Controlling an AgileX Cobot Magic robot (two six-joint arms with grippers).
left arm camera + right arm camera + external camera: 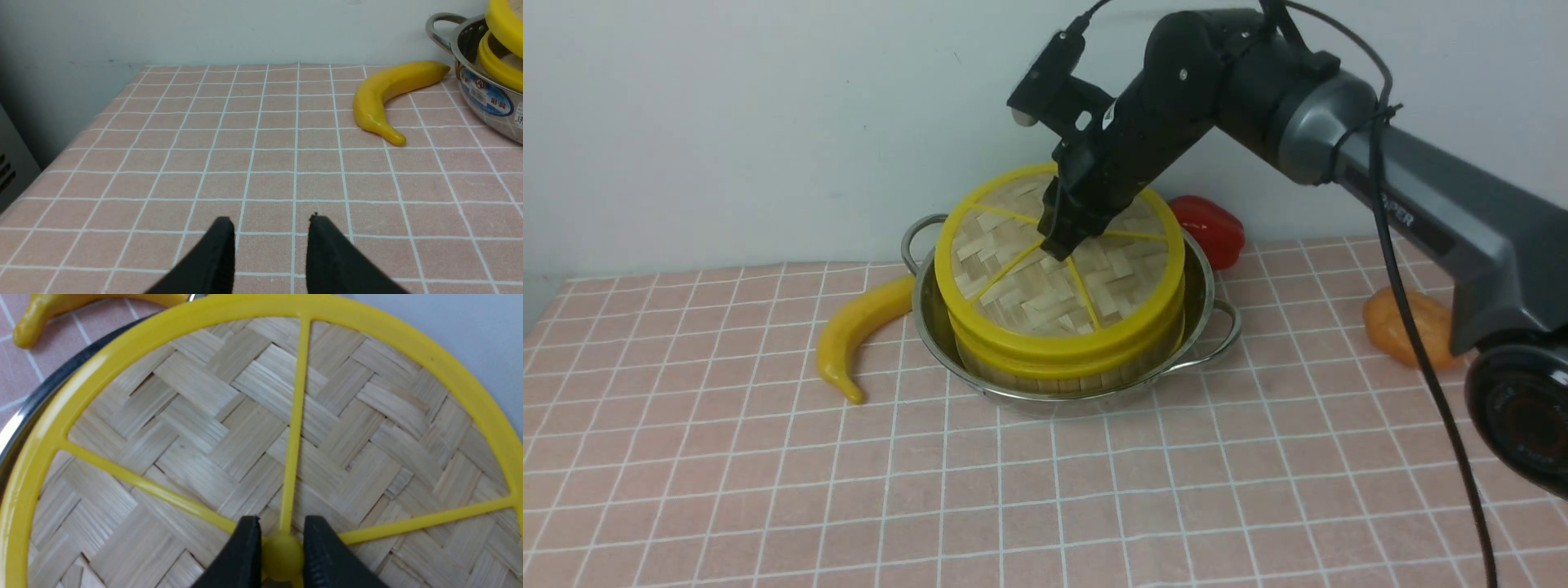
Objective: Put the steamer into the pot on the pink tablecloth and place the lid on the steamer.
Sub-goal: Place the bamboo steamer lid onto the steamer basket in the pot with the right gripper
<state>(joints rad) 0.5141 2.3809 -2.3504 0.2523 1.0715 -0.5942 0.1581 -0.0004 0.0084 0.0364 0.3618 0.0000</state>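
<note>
On the left, my left gripper point(269, 253) hangs low over the pink tablecloth point(229, 155) with its fingers partly open and nothing between them. Ahead of those fingers and off to the right lies a yellow banana point(862, 327), well apart from them and just beside the pot point(931, 322).

In the middle, the steel pot sits on the cloth with the steamer point(1062, 371) standing inside it. The lid point(1013, 286) lies on top of the steamer, though it looks tilted, with the far edge raised above the steamer's rim.

My right gripper point(278, 555) comes down from the right, and its fingers point(245, 555) are closed on the lid's yellow centre knob point(282, 555), one on each side, where the spokes meet.

I judge I am in the last step: the steamer is already in the pot and the lid is being seated. Next I should lower the knob until the lid rests level and rim meets rim, then open the fingers and lift straight up.

Beyond the pot, to the right of my fingers, are a red pepper point(1213, 229) and an orange object point(1409, 327).
</note>
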